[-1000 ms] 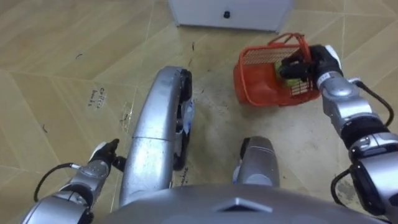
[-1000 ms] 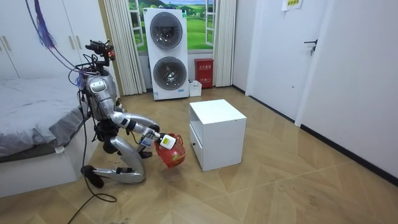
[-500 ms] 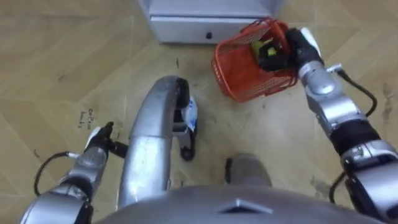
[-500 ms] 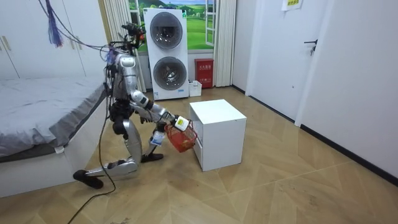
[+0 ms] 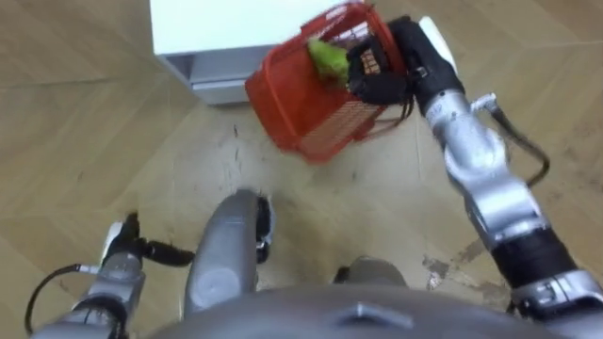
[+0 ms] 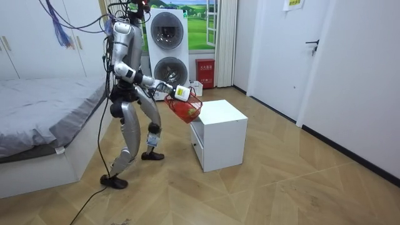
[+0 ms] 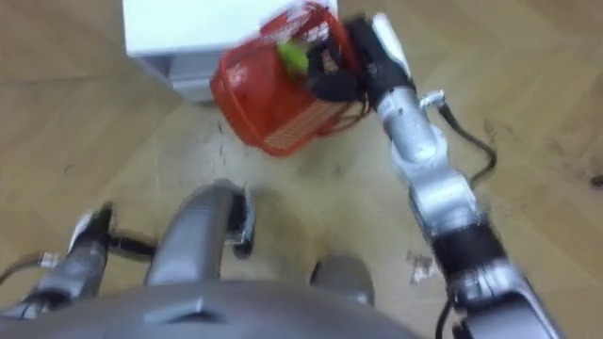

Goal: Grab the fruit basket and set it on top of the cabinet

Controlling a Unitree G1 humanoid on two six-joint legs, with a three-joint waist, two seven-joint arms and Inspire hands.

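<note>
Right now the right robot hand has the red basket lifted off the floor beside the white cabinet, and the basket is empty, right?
Not quite: the basket is not empty. The left eye view shows a green fruit inside the red basket. The rest stands: the right robot hand grips it, lifted off the floor beside the white cabinet.

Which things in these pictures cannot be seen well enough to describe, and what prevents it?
- Contents of the fruit basket: the left eye view shows one green fruit. The right hand, curled round the handle, and the mesh wall hide any others.
- The handle itself: covered by that hand in both eye views.
- White cabinet: cut off by the top edge of the eye views.
- Room view: the fruit is too small to tell its kind.
</note>
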